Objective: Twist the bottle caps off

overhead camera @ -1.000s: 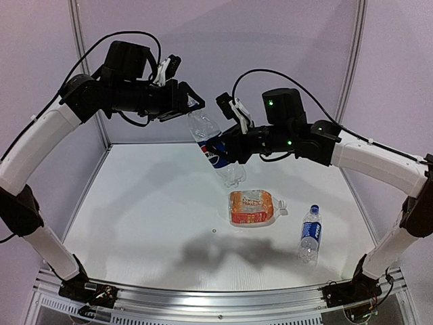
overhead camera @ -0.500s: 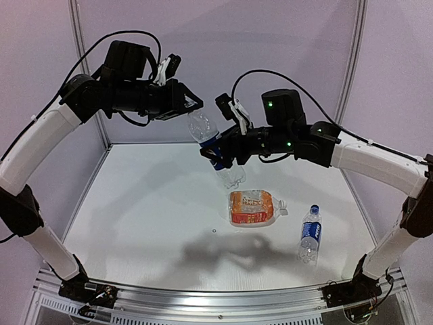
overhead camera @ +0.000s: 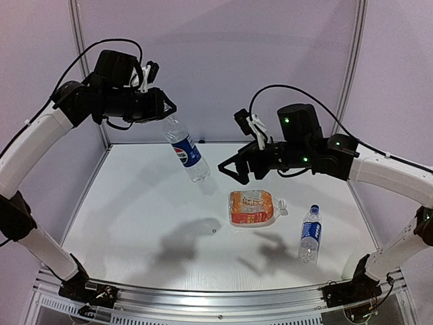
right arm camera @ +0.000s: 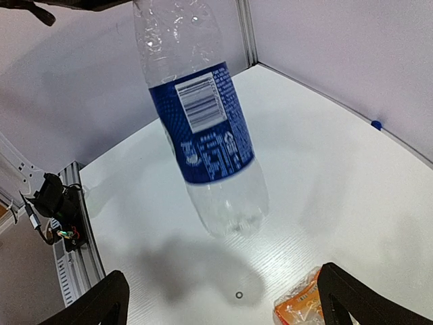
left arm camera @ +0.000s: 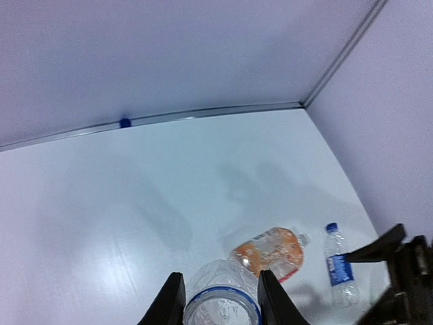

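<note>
Left end effector clamps the top of the clear bottle, hanging above the counter; cap hidden inside. Right end effector gapes wide nearby. We judge it light, crushable, slick: take the labelled midsection gently.

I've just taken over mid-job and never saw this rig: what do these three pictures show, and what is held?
Two robot arms stand at the near edge of a white table. One picture looks down from above and behind them; the other two come from a camera on each wrist. The left gripper is shut on the top of a clear plastic bottle with a blue label, which hangs tilted above the table. The right gripper is open and empty, apart from that bottle. On the table rest a squat orange-labelled bottle and a slim blue-capped clear bottle.
</note>
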### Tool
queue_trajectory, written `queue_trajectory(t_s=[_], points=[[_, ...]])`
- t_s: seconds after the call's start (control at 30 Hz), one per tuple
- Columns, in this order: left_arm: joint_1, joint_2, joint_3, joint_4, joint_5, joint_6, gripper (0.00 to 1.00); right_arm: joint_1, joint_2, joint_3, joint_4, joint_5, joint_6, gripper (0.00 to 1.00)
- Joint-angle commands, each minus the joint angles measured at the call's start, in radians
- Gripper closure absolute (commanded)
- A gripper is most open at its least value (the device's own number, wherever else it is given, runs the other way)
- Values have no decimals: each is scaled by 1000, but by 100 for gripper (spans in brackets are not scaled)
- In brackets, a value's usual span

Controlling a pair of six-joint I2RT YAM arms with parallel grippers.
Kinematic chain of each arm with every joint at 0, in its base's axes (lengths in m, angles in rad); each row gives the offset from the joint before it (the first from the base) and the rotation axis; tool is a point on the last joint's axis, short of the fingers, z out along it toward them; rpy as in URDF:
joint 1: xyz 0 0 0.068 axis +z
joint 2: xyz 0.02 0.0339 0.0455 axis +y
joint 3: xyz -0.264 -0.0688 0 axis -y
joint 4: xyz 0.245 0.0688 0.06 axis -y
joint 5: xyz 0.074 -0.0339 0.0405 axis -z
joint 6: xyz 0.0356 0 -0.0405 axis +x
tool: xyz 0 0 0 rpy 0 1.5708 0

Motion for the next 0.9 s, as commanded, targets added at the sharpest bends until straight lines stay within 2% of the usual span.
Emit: queue_trajectory(t_s=[0.0, 0.23, 0.53, 0.63, 0.87], points=[[37, -47, -80, 31, -204, 127, 93, 2, -85, -70, -6, 59, 11, 1], [116, -31, -208, 165, -371, 312, 93, 3, -158, -166, -28, 115, 21, 1], [279, 68, -278, 317, -373, 312, 95, 2, -187, -199, -66, 186, 15, 1], [326, 97, -293, 354, -333, 292, 96, 2, -189, -201, -74, 195, 7, 1], [352, 149, -342, 426, -333, 298, 98, 2, -179, -196, -94, 218, -11, 1]])
